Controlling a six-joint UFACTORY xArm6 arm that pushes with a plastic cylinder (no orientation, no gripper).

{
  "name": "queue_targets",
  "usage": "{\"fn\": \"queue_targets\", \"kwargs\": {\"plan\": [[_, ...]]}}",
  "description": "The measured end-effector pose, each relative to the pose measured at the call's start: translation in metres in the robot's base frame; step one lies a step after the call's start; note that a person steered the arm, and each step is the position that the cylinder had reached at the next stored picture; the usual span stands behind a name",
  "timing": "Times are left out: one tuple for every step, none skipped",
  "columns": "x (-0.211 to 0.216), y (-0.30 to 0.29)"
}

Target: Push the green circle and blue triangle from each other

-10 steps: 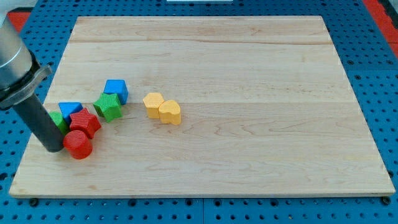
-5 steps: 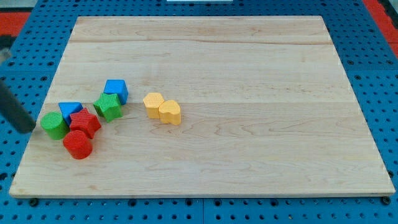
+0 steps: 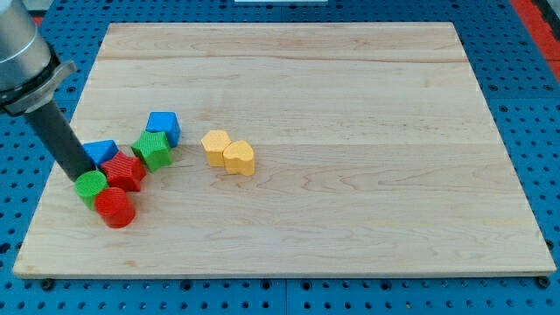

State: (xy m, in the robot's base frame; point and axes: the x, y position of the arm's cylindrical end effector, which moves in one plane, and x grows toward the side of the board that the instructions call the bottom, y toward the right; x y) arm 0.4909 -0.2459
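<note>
Your tip (image 3: pixel 80 178) touching the green circle (image 3: pixel 90 186), just beside the blue triangle (image 3: pixel 102 150); no fingers.

The arm (image 3: pixel 19 48) is cut by the view's top and left edges, so only its lower grey part and the dark rod (image 3: pixel 63 140) are seen. My tip (image 3: pixel 80 176) meets the green circle (image 3: pixel 90 185) at its upper left side, and the very end is hard to separate from the block.

The rod covers the left part of the blue triangle (image 3: pixel 101 150), and the red block (image 3: pixel 123 170) in front hides its lower edge, so its shape is only partly readable.

The red cylinder (image 3: pixel 115 207) covers the lower right part of the green circle.

The blue cube (image 3: pixel 164 126) is partly behind the green block (image 3: pixel 153 150).

The worktop (image 3: pixel 350 175) shows whole.
</note>
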Motion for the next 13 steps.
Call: {"fn": "queue_targets", "kwargs": {"plan": [[-0.008, 0.0], [-0.019, 0.0], [-0.019, 0.002], [-0.019, 0.005], [-0.019, 0.005], [-0.019, 0.007], [-0.019, 0.009], [-0.019, 0.012], [-0.019, 0.016], [-0.019, 0.019], [-0.019, 0.021], [-0.019, 0.022], [-0.019, 0.023]]}}
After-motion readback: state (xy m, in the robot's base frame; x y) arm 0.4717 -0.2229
